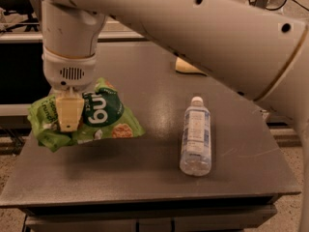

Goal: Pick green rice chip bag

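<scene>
The green rice chip bag (104, 117) is crinkly light green with a dark green centre, white lettering and round tan chips. It hangs in the air above the left part of the grey table (145, 178), tilted. My gripper (69, 114) points down from the white wrist at the upper left and is shut on the bag's left half. One yellowish finger (69, 111) shows in front of the bag; the other is hidden behind it.
A clear plastic water bottle (196, 135) lies on its side on the table's right half. A pale yellowish object (189, 66) lies at the back, partly hidden by my arm. My big white arm (207, 28) spans the top of the view. The table's front edge is near.
</scene>
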### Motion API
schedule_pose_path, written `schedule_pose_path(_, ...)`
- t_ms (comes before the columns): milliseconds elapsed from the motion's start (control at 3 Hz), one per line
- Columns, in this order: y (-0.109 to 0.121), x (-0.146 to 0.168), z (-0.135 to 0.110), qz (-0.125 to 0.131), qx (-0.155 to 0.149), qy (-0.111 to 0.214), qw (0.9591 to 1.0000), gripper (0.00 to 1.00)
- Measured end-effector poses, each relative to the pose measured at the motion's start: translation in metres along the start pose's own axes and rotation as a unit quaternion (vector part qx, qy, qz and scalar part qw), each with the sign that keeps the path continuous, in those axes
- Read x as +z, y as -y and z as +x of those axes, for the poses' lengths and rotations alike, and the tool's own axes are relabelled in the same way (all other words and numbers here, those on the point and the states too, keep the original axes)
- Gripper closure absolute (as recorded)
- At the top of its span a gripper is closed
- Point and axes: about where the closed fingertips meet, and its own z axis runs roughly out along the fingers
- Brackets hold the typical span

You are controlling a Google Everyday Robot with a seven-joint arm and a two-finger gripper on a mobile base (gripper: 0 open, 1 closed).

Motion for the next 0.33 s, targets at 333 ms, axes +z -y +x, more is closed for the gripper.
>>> schedule_pose_path(333, 0.001, -0.0021, -0.0029, 0.004, -0.001, 0.003, 1.0, 1.0)
